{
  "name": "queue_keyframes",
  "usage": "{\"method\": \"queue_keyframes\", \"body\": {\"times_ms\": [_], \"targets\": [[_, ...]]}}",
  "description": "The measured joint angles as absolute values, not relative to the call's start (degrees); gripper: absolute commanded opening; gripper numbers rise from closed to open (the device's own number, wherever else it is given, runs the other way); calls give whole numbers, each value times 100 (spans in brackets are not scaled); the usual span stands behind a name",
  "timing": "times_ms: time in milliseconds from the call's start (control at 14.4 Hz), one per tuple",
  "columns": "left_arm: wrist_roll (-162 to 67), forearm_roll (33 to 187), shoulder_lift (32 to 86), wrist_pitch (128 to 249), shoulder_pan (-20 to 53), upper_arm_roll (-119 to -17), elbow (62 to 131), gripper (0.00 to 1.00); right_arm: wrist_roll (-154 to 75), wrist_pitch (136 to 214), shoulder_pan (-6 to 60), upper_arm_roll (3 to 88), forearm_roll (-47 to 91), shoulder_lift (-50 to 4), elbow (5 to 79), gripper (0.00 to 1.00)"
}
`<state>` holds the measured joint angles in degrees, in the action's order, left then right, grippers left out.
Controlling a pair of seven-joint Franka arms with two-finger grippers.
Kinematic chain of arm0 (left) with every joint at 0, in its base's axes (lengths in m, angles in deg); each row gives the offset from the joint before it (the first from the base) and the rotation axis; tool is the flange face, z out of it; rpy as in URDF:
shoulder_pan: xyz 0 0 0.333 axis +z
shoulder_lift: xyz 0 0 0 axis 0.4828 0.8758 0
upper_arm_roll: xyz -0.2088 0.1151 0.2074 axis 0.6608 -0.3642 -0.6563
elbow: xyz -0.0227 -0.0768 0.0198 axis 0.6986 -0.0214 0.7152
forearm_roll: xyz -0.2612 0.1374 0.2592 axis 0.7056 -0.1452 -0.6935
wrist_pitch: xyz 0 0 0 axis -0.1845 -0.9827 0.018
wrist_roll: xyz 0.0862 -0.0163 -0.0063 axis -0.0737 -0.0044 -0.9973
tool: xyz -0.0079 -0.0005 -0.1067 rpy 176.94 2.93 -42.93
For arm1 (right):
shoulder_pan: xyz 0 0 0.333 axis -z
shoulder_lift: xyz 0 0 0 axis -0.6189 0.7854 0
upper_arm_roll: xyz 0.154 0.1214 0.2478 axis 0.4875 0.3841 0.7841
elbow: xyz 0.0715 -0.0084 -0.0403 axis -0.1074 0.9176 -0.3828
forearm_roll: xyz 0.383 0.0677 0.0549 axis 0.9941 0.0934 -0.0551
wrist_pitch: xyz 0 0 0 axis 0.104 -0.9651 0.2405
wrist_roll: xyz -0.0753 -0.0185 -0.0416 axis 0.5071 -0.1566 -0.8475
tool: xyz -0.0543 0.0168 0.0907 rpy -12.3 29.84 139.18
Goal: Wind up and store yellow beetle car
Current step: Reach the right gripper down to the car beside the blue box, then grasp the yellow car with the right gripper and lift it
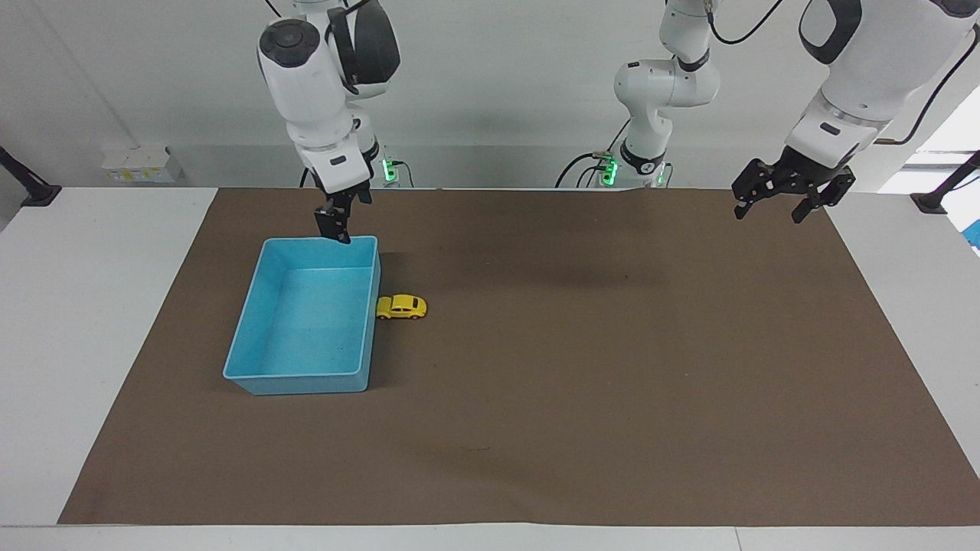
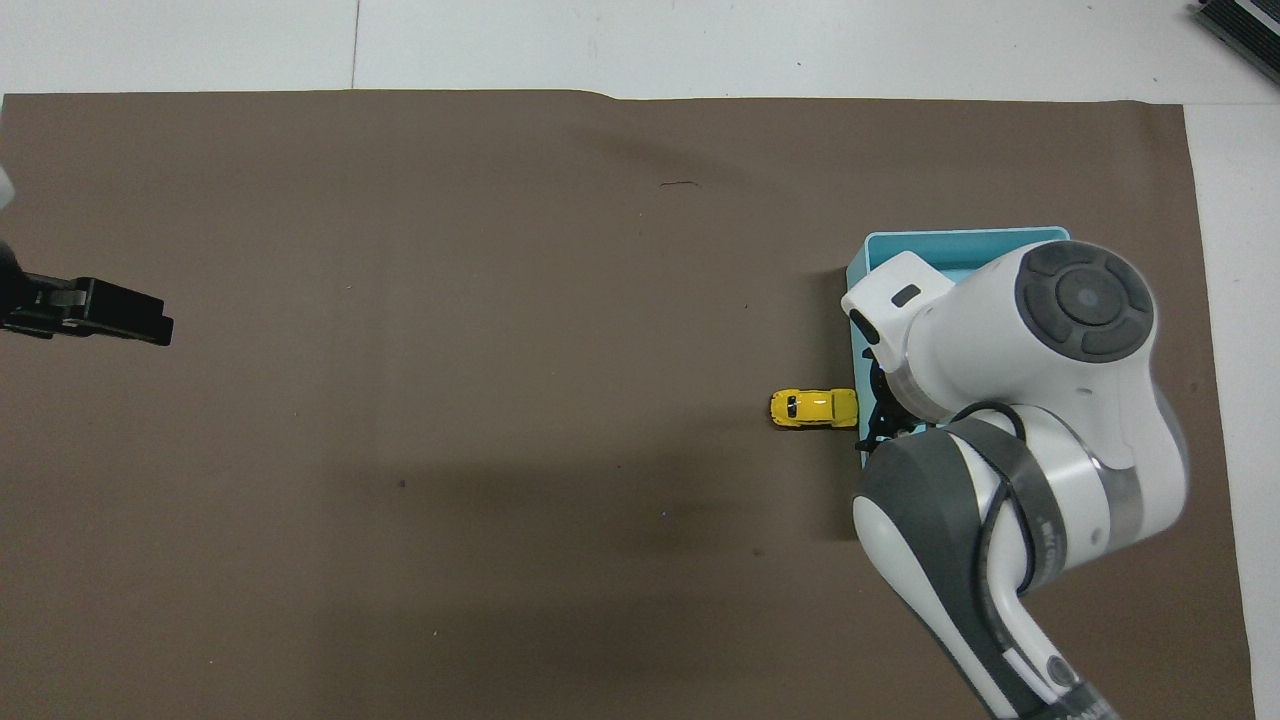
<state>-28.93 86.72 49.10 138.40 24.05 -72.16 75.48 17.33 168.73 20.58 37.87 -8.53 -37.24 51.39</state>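
brown mat (image 1: 582, 383) covers the white table, and on it we see the car (image 1: 402, 307) touching the bin (image 1: 253, 321) on the side toward the left arm. our right gripper (image 1: 334, 226) hangs open over the bin's rim beside the car, holding nothing. our left gripper (image 1: 792, 195) hangs open and empty over the mat's edge at the left arm's end.

Small yellow beetle car (image 1: 402, 307), on its wheels, touching blue bin (image 1: 245, 350)
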Motion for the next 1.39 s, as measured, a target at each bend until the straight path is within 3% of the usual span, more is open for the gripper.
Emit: {"method": "queue_keyframes", "body": {"times_ms": [974, 1253, 1392], "targets": [[-2893, 8672, 4910, 13835, 2405, -7216, 7548, 100, 2071, 19100, 2014, 3776, -862, -2913, 6179, 100], [-2893, 8672, 4910, 13835, 2405, -7216, 7548, 100, 2073, 19413, 1875, 3780, -863, -2631, 6234, 60], [-2893, 8672, 4910, 13834, 2405, -7216, 7548, 100, 2073, 19413, 1851, 3780, -863, -2628, 6233, 24]]}}
